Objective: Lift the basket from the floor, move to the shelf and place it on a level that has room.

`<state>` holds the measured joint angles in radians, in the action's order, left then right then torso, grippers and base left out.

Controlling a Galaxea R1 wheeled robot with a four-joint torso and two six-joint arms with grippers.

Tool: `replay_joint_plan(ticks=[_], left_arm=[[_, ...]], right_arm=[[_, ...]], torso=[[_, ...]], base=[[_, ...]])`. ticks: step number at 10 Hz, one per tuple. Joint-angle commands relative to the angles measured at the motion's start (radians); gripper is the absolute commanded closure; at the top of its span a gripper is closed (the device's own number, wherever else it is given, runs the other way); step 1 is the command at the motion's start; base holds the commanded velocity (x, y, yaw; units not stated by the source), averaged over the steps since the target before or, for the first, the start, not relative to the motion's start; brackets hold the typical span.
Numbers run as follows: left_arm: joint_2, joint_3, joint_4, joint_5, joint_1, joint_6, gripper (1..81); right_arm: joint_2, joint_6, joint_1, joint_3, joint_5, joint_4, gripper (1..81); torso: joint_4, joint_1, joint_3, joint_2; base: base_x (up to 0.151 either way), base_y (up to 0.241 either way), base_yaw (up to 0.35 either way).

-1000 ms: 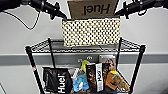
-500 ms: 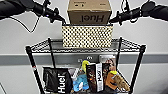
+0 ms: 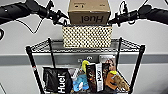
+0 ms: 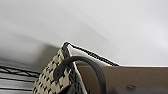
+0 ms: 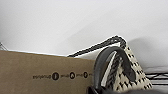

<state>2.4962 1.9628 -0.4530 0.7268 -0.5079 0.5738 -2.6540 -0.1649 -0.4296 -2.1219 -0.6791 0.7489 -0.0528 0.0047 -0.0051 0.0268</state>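
From the head camera we see the basket (image 3: 87, 36) sitting at the front of the shelf's (image 3: 85, 50) top level (image 3: 125, 44), roughly midway between the front posts, with the cardboard box (image 3: 89, 11) standing upright inside it and rising well above its rim. The left gripper (image 3: 60, 18) meets the basket's left end at the rim and the right gripper (image 3: 112, 21) meets its right end, but from here we cannot tell whether either is clenched or already loosened. The lower tier is crowded with bags and packets (image 3: 86, 78), so the top is the right place. We judge the step in hand to be settling the load down and letting go; to do it well we should make sure the base rests flat on the wire and clear of the front edge, since the tall box makes the load top-heavy. In the left wrist camera the dark loop handle (image 4: 82, 67) arches up beside the woven wall, the box side just behind it and wire rods below; the fingers are not distinguishable. In the right wrist camera the other handle (image 5: 110, 62) stands the same way against the box's printed face (image 5: 45, 72). We would free both ends together and draw the arms outward, not upward, so neither handle snags.
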Motion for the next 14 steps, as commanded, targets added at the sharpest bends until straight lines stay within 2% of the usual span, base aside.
replay_joint_plan(ticks=[1,6,7,9,14], left_arm=[[0.000,-0.036,-0.001,-0.003,-0.171,-0.009,1.0],[-0.023,-0.062,-0.019,-0.004,-0.202,-0.008,1.0],[-0.029,-0.068,-0.021,-0.004,-0.203,-0.008,1.0],[-0.055,-0.097,-0.021,-0.001,-0.223,-0.008,1.0],[-0.268,-0.318,-0.024,0.003,-0.266,0.003,1.0]], right_arm=[[0.003,0.005,-0.166,0.016,-0.005,0.026,81.1],[0.052,0.036,-0.174,0.073,0.013,0.089,81.1],[0.053,0.036,-0.175,0.077,0.015,0.089,1.0],[0.081,0.038,-0.188,0.105,0.015,0.092,1.0],[0.343,0.032,-0.228,0.403,0.036,0.129,1.0]], torso=[[0.000,0.000,0.000,0.000],[0.000,0.000,0.000,0.000],[0.000,0.000,0.000,0.000],[0.000,0.000,0.000,0.000],[0.000,0.000,0.000,0.000]], base=[[0.000,0.000,0.000],[0.000,0.000,0.000],[0.000,0.000,0.000],[0.000,0.000,0.000],[0.000,0.000,0.000]])
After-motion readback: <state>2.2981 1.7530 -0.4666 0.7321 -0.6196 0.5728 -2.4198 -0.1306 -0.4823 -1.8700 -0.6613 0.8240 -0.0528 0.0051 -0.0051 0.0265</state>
